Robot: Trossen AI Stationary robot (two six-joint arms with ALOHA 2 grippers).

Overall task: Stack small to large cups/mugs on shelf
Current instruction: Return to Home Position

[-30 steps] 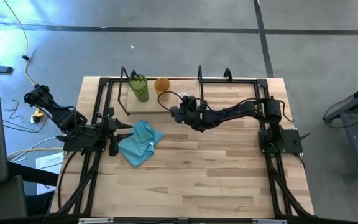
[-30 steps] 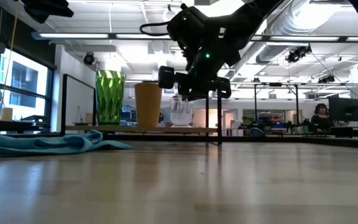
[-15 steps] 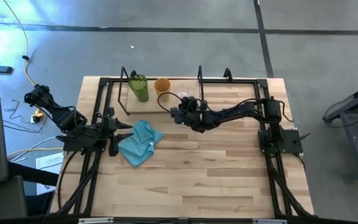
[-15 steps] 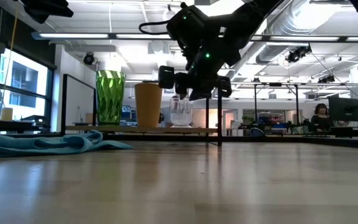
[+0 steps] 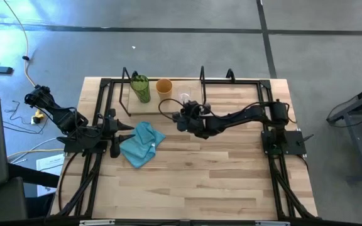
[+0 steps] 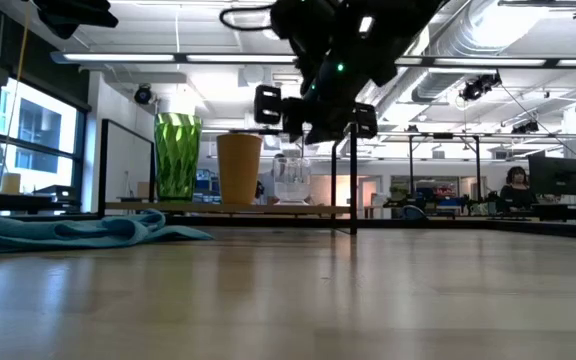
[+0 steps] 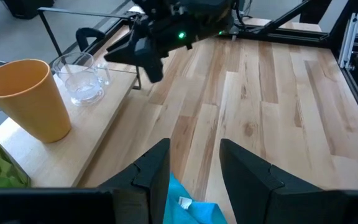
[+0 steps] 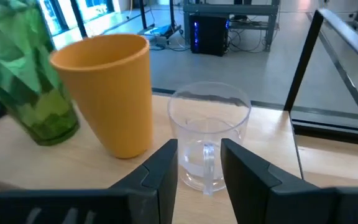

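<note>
Three cups stand upright in a row on the shelf's plank (image 5: 159, 105) at the table's far side. The green tumbler (image 5: 141, 88) is leftmost. The orange cup (image 5: 164, 86) is in the middle. The clear glass cup (image 5: 185, 98) is rightmost, its handle (image 8: 208, 159) turned toward my right gripper. My right gripper (image 5: 182, 116) hangs open just near of the clear cup and higher than its rim (image 6: 313, 118), touching nothing. In its wrist view the cup (image 8: 207, 140) shows beyond the gripper (image 8: 199, 174). My left gripper (image 7: 194, 168) waits open at the left, over the blue cloth's edge.
A crumpled light blue cloth (image 5: 141, 143) lies left of centre, near of the shelf. Black upright posts (image 6: 353, 190) and wire rails frame the shelf. The wooden tabletop (image 5: 219, 176) lies bare across the near half. A person sits far behind (image 6: 516, 185).
My right gripper has risen and drawn back from the clear glass cup, toward the table's right and near edges. The cup stays upright on the plank beside the orange cup.
</note>
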